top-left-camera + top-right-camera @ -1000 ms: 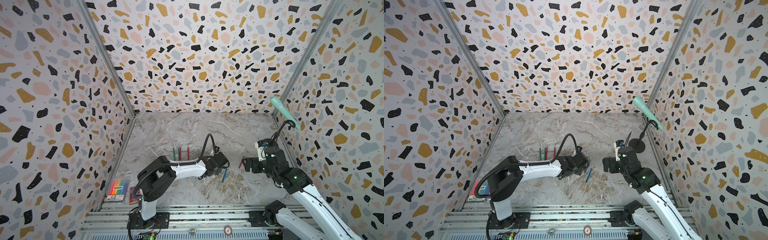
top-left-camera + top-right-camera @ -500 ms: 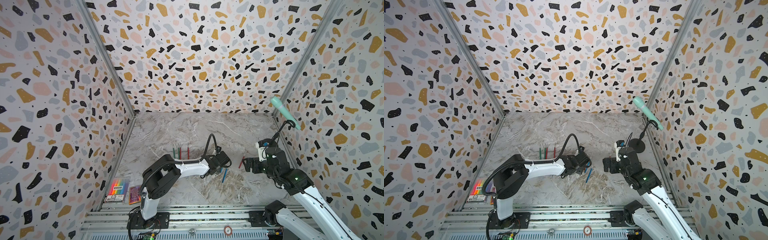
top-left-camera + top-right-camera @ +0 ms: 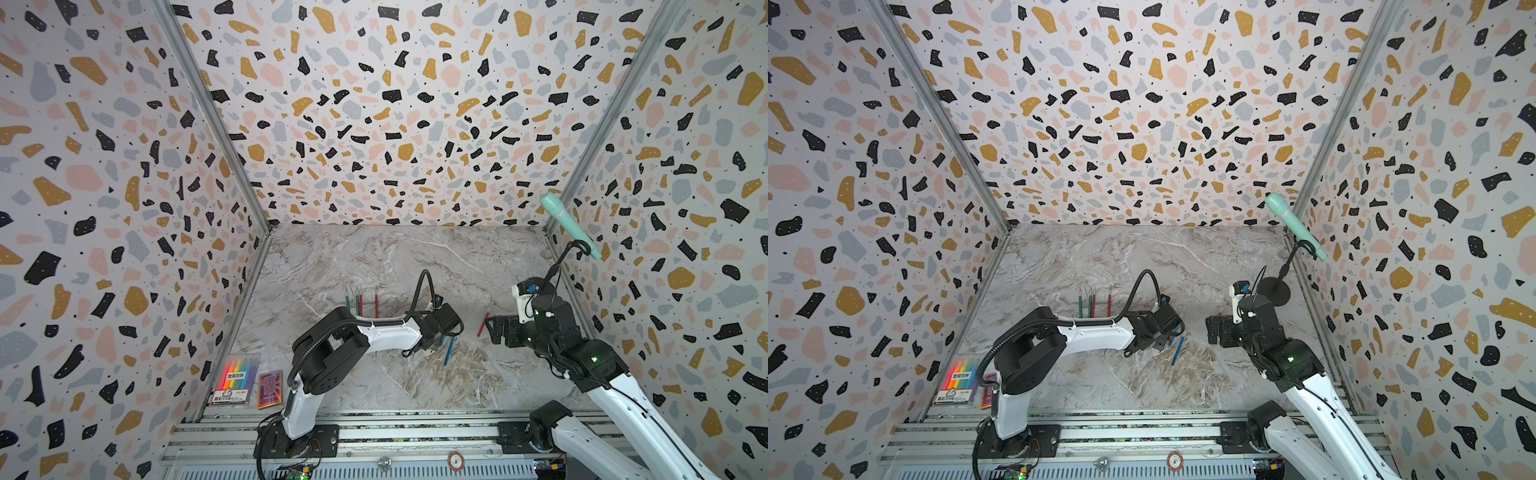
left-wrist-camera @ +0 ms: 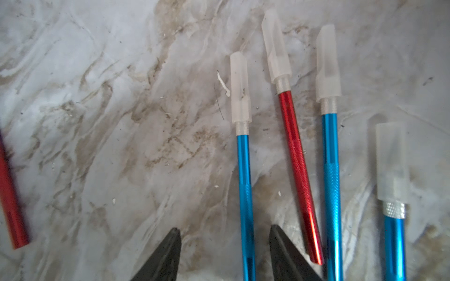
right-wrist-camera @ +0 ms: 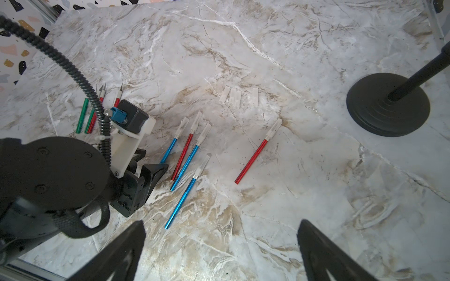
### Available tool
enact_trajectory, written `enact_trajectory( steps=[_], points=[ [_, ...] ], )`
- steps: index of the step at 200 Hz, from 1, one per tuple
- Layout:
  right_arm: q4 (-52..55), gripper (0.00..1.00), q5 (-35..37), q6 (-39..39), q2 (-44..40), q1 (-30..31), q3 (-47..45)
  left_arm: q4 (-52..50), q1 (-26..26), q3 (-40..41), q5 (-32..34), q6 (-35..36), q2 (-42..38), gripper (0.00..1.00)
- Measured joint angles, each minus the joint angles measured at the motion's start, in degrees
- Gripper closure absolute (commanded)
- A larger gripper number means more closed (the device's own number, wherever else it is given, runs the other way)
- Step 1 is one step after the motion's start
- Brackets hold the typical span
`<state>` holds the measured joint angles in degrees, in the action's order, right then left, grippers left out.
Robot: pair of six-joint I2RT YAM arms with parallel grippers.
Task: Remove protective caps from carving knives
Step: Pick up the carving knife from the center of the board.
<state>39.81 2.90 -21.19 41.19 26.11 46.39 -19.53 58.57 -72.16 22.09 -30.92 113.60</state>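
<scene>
Status: four of nine look done.

Four bare-bladed carving knives (image 3: 360, 305), two green and two red, are lying in a row left of centre, toward the far side of the surface (image 3: 374, 257). Four loose caps (image 5: 235, 97) are lying side by side near the capped bunch, not touching it.

Five are still wearing white caps. Four of them are bunched at centre (three blue, one red), and a lone red knife (image 5: 255, 153) is lying apart to their right.

Left tool (image 4: 224, 230) is sitting low over the bunch, jaws part-open and straddling the shaft of the outer blue knife (image 4: 244, 182). Both pads are showing a gap to it, so nothing is gripped as far as I can see. Its cap (image 4: 239, 87) is fully seated.

Right tool (image 5: 220, 222) is hovering on the right side, jaws spread wide, empty.

My read: the step in hand is pinning that blue shaft so the cap can be pulled. Five pulls are left.

Writing: the rainbow pen pack (image 3: 235, 380) at near left is carrying printed characters, too small to read. The patterned card (image 3: 270, 388) beside it is showing no legible text. No markings are visible on the knives or caps.
</scene>
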Motion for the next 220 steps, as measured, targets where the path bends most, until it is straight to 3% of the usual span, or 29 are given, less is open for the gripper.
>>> enact_trajectory(
  steps=[220],
  points=[
    [-0.02,0.01,-0.13,0.0,-0.02,0.02,-0.22,0.13,-0.02,-0.2,-1.27,-0.42,0.24,0.52]
  ],
)
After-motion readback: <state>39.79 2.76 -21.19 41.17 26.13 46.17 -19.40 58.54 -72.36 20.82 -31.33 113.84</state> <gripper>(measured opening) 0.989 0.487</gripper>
